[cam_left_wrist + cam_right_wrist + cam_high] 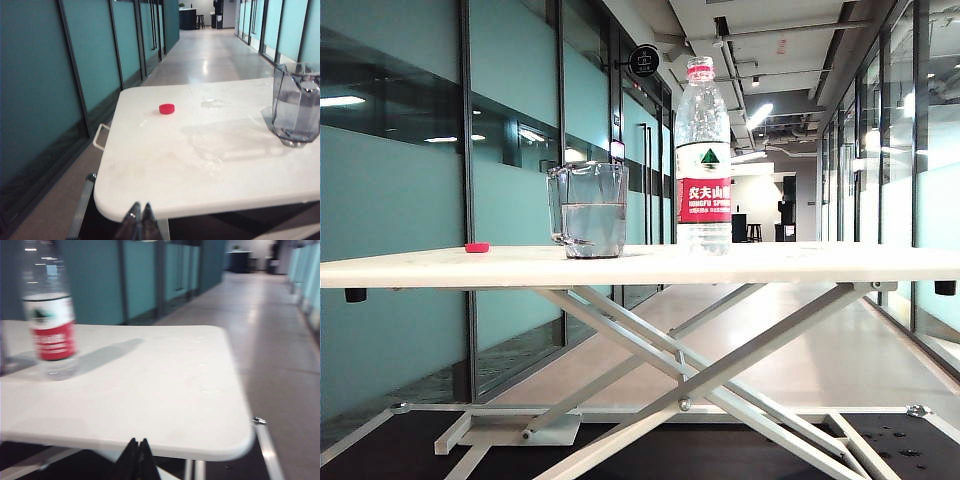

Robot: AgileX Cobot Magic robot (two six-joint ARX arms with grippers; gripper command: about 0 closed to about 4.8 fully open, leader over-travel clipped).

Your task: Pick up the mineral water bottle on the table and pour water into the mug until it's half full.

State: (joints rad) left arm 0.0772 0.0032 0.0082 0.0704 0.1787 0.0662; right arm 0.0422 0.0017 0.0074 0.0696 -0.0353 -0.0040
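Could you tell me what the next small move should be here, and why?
Probably none beyond staying parked: the mug already looks about half full, and the bottle stands upright on the table beside it. Both the left gripper and right gripper sit shut and empty, back off the table's near edge. A loose red cap lies on the table.

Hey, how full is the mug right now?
About half full: the water line sits near mid-height in the mug, which stands upright on the table.
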